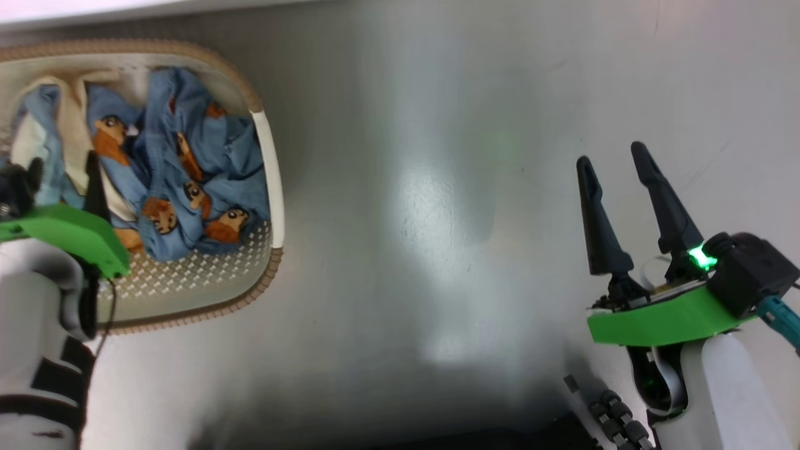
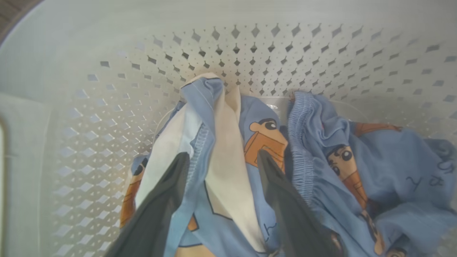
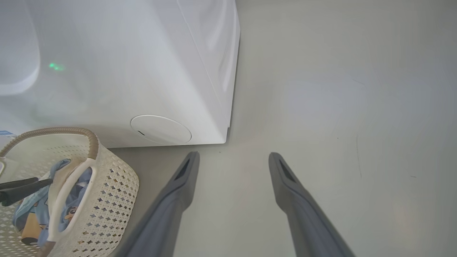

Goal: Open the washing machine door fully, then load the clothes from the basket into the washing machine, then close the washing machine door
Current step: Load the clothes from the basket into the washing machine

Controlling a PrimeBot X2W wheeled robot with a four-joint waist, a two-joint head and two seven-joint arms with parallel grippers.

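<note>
The basket [image 1: 275, 187] stands on the floor [image 1: 437, 250] close to the washing machine [image 3: 125, 71] and holds the crumpled blue clothes [image 1: 187, 181]. My left claw [image 2: 223, 155] is inside it, spread wide astride a cream-and-blue fold, gripping nothing. My right claw [image 1: 611, 152] hangs spread and empty over the floor. The machine's blue label [image 3: 5, 133] is unreadable.

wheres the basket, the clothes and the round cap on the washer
the basket [image 1: 206, 275], head view, its perforated inner wall
the clothes [image 1: 212, 156], head view, blue fabric mid-heap
the round cap [image 3: 160, 129], right wrist view, centre of the cap
</note>
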